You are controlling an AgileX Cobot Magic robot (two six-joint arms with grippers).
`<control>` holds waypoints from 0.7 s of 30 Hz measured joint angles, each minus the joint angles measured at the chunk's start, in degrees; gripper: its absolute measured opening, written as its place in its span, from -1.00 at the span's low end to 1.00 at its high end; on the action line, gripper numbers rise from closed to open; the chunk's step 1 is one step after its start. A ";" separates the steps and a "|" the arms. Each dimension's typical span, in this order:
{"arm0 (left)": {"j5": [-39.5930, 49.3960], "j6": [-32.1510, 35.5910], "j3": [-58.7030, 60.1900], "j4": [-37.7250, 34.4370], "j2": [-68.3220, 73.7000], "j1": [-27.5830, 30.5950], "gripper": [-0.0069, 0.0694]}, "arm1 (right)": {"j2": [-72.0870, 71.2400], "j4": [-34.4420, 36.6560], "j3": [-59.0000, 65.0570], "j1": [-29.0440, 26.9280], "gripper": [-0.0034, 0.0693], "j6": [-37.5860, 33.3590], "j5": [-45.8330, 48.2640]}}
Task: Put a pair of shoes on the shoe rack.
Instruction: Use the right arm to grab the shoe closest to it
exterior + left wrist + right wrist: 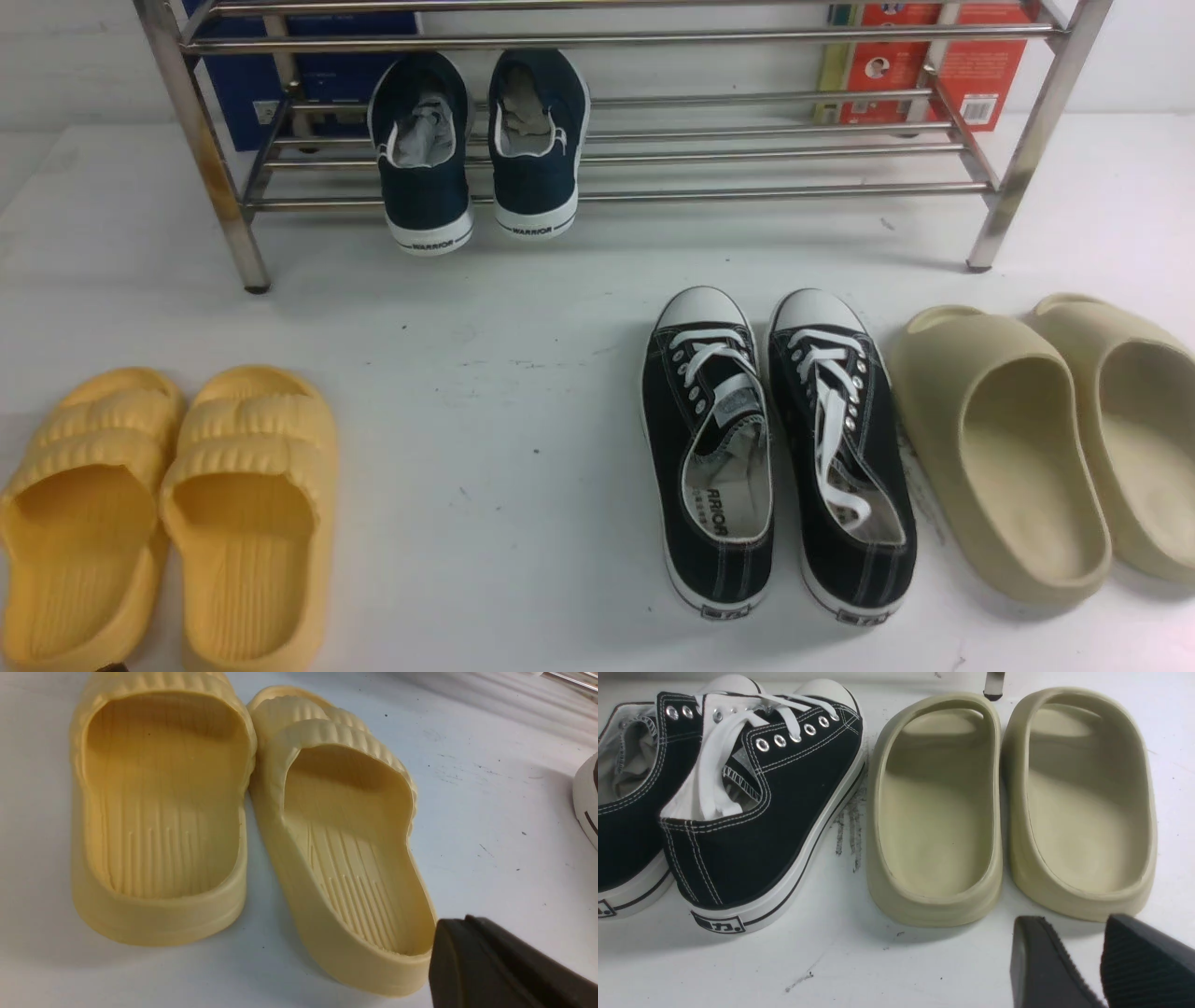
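Observation:
The pair of shoes, two black canvas sneakers (775, 448) with white laces and toe caps, stands side by side on the white table, toes toward the shoe rack (597, 194). In the right wrist view the sneakers (752, 826) lie apart from my right gripper (1071, 926). That gripper is open with nothing between its fingers and hovers just behind the heels of the beige slides (1008, 812). My left gripper (455, 926) is shut and empty, close to the heel of a yellow slide (345, 858). Neither gripper shows in the front view.
Navy sneakers (481, 149) hang heel-out on the rack's lower bars. Yellow slides (168, 504) sit front left and beige slides (1046, 439) front right, next to the black pair. A blue box (233, 93) and a red box (971, 75) stand behind the rack.

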 joint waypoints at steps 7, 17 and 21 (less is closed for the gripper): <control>0.00 0.00 0.00 0.00 0.00 0.00 -0.77 | 0.00 0.00 0.00 0.00 -0.25 0.00 0.00; 0.00 0.00 0.00 0.00 0.00 0.00 -0.74 | 0.00 0.00 0.00 0.00 -0.25 0.00 0.00; 0.00 0.00 0.00 0.00 0.00 0.00 -0.74 | 0.00 0.00 0.00 0.00 -0.25 0.00 0.00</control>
